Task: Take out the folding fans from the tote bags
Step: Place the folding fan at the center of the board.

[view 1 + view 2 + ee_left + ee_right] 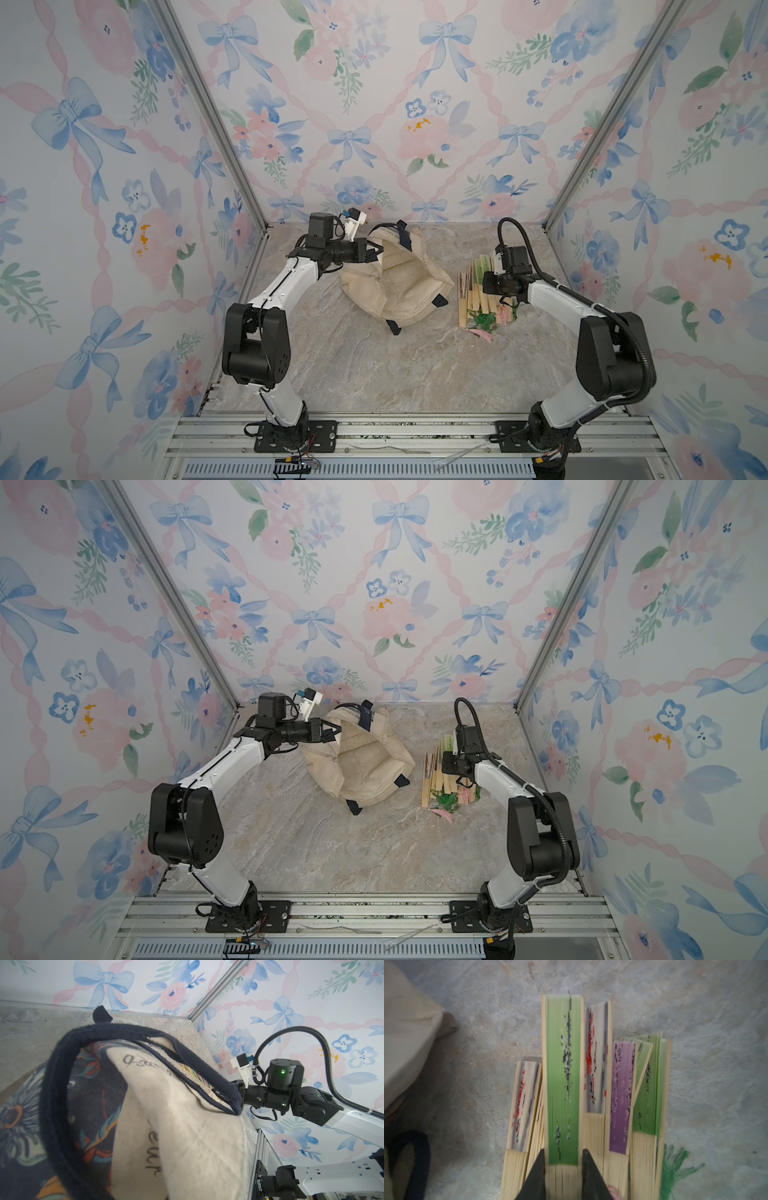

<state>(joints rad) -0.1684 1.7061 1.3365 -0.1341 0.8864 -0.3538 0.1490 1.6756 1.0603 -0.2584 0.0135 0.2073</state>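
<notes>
The cream tote bag [399,286] [365,766] lies slumped at mid-table, its mouth held up and its navy handles loose. My left gripper [377,251] [336,730] is shut on the bag's far-left rim. In the left wrist view, canvas [187,1136] and a navy handle [62,1084] hide its jaws. Several closed folding fans [478,291] [440,771] lie side by side right of the bag. My right gripper [562,1153] hangs over them. Its fingers hold a green fan [562,1084] above the row.
Green and pink tassels [482,322] spread at the near end of the fans. Flowered walls with metal corner posts [582,174] close in the marble table [374,365]. A metal rail [395,432] runs along the front edge, carrying both arm bases.
</notes>
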